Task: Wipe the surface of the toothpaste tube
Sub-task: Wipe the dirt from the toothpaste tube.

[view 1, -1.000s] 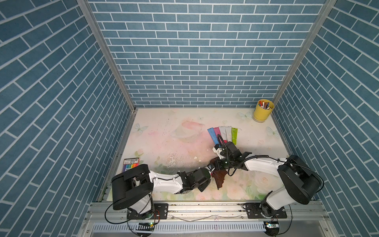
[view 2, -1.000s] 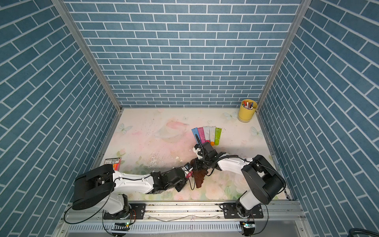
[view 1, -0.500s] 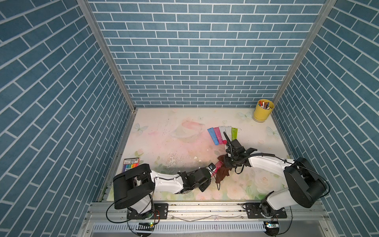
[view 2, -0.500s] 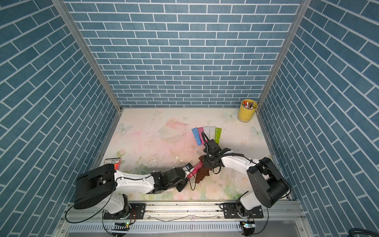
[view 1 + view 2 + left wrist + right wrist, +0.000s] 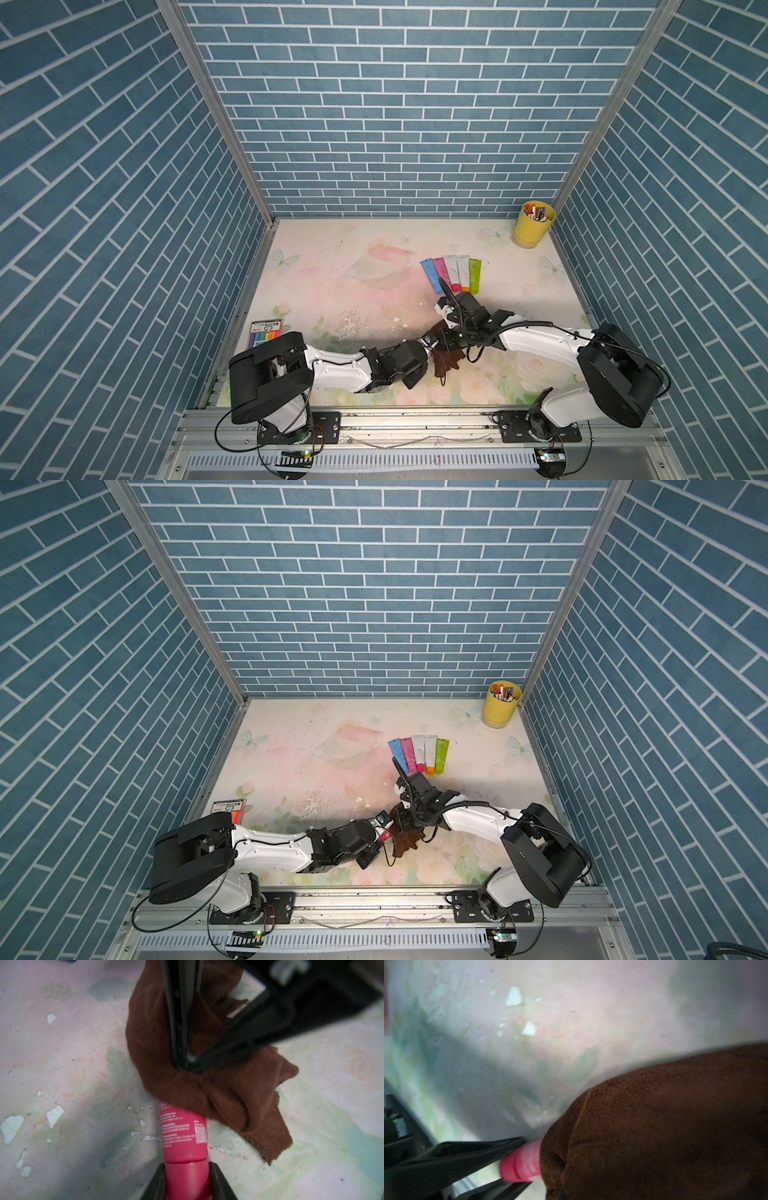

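1. The left gripper [image 5: 186, 1176] squeezes the cap end of the pink toothpaste tube [image 5: 182, 1136].
2. The right gripper [image 5: 185, 1064] is pinched tight on a brown cloth [image 5: 228, 1095].
3. The cloth covers the tube's other end, near the front of the bench [image 5: 62, 1053].

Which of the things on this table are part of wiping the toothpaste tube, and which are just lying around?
In use:
pink toothpaste tube, held in the left gripper
brown cloth, pinched in the right gripper, draped over the tube

Lying about:
row of five coloured tubes
yellow cup of markers
marker pack near the left arm
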